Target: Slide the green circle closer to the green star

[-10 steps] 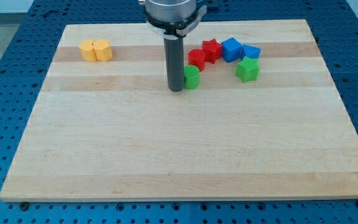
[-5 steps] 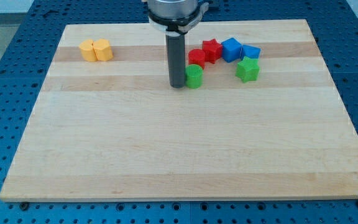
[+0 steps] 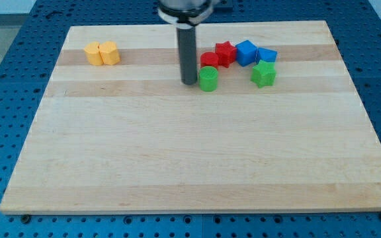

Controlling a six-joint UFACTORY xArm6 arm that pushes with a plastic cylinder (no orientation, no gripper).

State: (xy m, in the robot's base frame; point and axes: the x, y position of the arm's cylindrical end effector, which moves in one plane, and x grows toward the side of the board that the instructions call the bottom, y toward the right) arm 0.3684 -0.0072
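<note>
The green circle (image 3: pixel 208 79) is a small green cylinder on the wooden board, just below a red round block (image 3: pixel 209 60). The green star (image 3: pixel 264 73) lies to the view's right of it, with a gap of bare board between them. My tip (image 3: pixel 189 82) rests on the board right against the green circle's left side, slightly above its middle. The dark rod rises from there to the top of the view.
A red star-like block (image 3: pixel 225 53) and two blue blocks (image 3: pixel 247 51) (image 3: pixel 267 55) sit in a row above the green star. Two yellow blocks (image 3: pixel 94 53) (image 3: pixel 109 52) stand together at the board's upper left.
My tip has moved a little up and to the right. The green circle has shifted slightly right and up, toward the red round block. The other blocks have not moved.
</note>
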